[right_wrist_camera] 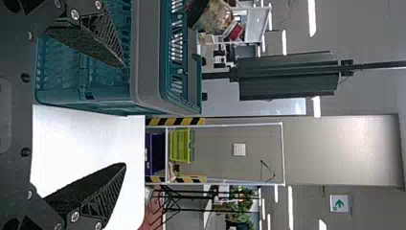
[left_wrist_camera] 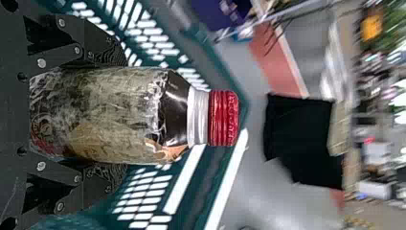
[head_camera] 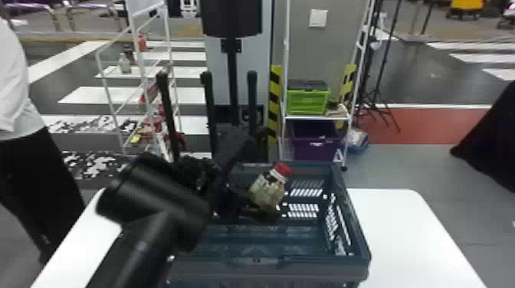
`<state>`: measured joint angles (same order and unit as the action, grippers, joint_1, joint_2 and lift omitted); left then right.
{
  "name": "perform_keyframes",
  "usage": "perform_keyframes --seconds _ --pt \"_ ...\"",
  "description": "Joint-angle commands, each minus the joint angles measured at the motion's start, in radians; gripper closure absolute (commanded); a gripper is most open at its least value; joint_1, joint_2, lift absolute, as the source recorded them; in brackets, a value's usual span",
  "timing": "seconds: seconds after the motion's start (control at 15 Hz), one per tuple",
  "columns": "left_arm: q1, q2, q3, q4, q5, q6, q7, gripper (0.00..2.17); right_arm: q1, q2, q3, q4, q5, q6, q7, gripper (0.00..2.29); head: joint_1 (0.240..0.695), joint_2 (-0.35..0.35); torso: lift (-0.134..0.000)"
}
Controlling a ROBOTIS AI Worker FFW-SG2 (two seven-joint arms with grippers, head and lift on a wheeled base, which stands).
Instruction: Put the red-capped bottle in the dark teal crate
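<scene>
White worktop (head_camera: 406, 237), wide, flat. Dark teal crate (head_camera: 264, 262) stands on it, open side up; a sideways knock from either arm could shift it and spoil the aim.

Left arm (head_camera: 153, 214) reaches across the crate's left side. Main worry there: forearm or wrist catching the rim if it drops with the bottle. Right gripper (right_wrist_camera: 125, 115) beside the crate, fingers apart, nothing between them; a stray swing might bump the wall.

Left gripper (left_wrist_camera: 125, 115): fingers clamped on the bottle's body from both sides. Bottle (head_camera: 266, 193) is over the crate's opening, tilted, capped end higher. Clearance to the floor of the crate: cannot tell. Let go high and leaning, it probably topples or rolls; wrapping looks slick, so an early slip is possible.

Red cap (left_wrist_camera: 223, 118) leans toward the robot's right; lowered too far over, it may hook the rim.
</scene>
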<state>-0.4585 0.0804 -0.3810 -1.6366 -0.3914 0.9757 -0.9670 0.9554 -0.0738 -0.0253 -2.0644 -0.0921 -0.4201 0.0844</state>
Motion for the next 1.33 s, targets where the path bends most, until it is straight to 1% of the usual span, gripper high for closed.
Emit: perform_keyframes --seconds 0.0,0.07,0.13,0.2,0.27,0.33,0.4,0.47,0.6,0.67,0.8,1.0,1.13,1.27 --pt "-0.085 -0.008 -0.082 0.196 -0.049 -0.019 -0.012 1.97 0.000 0.000 -0.001 0.009 -0.004 -0.007 0.000 0.15 0.499 0.000 0.000" --pt "-0.115 -0.025 -0.105 0.285 -0.064 -0.056 -0.019 1.97 -0.001 0.000 0.001 0.013 -0.004 -0.010 0.000 0.15 0.499 0.000 0.000" --pt "-0.132 -0.040 -0.107 0.362 -0.092 -0.130 -0.025 1.97 -0.001 0.000 0.001 0.015 -0.006 -0.010 0.000 0.15 0.499 0.000 0.000" --pt "-0.141 -0.068 -0.101 0.449 -0.126 -0.243 -0.039 1.97 -0.003 0.000 0.001 0.018 -0.006 -0.010 0.000 0.15 0.499 0.000 0.000" --pt "-0.152 -0.083 -0.085 0.525 -0.173 -0.329 -0.042 1.97 -0.003 0.000 0.002 0.018 -0.006 -0.010 0.000 0.15 0.499 0.000 0.000" --pt "-0.167 -0.083 -0.084 0.600 -0.224 -0.403 -0.044 1.97 -0.001 0.000 0.004 0.020 -0.004 -0.010 0.000 0.15 0.499 0.000 0.000" --pt "-0.189 -0.083 -0.082 0.683 -0.259 -0.470 -0.042 1.97 -0.001 0.002 0.007 0.018 -0.001 -0.010 0.000 0.15 0.499 0.000 0.000" --pt "-0.207 -0.083 -0.081 0.747 -0.277 -0.522 -0.033 1.97 -0.001 0.003 0.008 0.018 0.000 -0.010 0.000 0.15 0.499 0.000 0.000" --pt "-0.227 -0.083 -0.081 0.817 -0.296 -0.577 -0.013 1.97 0.002 0.003 0.010 0.016 0.002 -0.010 0.000 0.15 0.499 0.000 0.000" --pt "-0.229 -0.083 -0.081 0.830 -0.308 -0.602 -0.012 1.97 0.002 0.005 0.010 0.016 0.003 -0.010 0.000 0.15 0.499 0.000 0.000" --pt "-0.229 -0.083 -0.081 0.831 -0.317 -0.608 -0.004 1.96 0.002 0.005 0.011 0.016 0.003 -0.013 0.000 0.15 0.499 0.000 0.000" --pt "-0.229 -0.083 -0.081 0.837 -0.351 -0.608 0.004 1.93 0.000 0.005 0.011 0.016 0.003 -0.010 0.000 0.15 0.499 0.000 0.000" --pt "-0.220 -0.083 -0.065 0.817 -0.353 -0.608 0.016 1.40 -0.001 0.006 0.011 0.020 0.003 -0.010 0.000 0.15 0.499 0.000 0.000" --pt "-0.207 -0.083 -0.042 0.784 -0.354 -0.608 0.014 0.46 -0.003 0.006 0.011 0.023 0.003 -0.010 0.000 0.15 0.499 0.000 0.000"
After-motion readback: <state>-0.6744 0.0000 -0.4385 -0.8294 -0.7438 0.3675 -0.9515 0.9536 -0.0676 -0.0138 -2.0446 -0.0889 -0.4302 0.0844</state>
